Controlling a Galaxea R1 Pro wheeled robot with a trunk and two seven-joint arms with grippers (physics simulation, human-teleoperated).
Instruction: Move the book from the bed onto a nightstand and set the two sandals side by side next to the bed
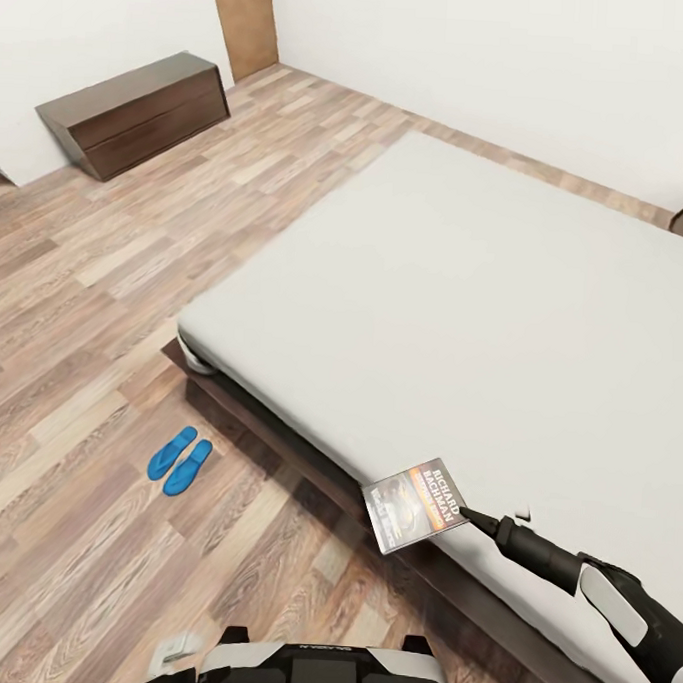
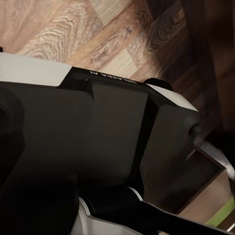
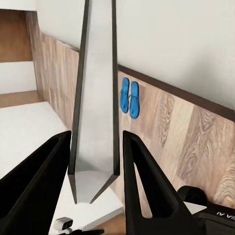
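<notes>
**Observer:** Which step are you on?

**Me:** The book one. My right gripper (image 1: 470,513) has the book (image 1: 414,507) by one edge, lifted clear at the near edge of the bed (image 1: 464,288) and hanging out past the mattress over the floor. From the right wrist view I look along the book (image 3: 98,98) edge-on, standing between my two fingers (image 3: 142,181), which sit close against its covers. So those jaws are narrowed to the book's thickness and gripping it.

**Observer:** And the left one?

**Me:** I can't tell. The left wrist view looks onto my own trunk (image 2: 98,147) and wood floor, and no fingers show there.

**Observer:** The sandals?

**Me:** The two sandals (image 1: 179,459) already lie side by side on the floor near the corner of the bed, touching or nearly so. I judge that half done.

**Observer:** Next?

**Me:** Carry the book to a nightstand (image 1: 133,112). That one stands against the wall, well apart from me, so I expect the base must travel. The pinch is only at an edge, so I'd move gently.
</notes>
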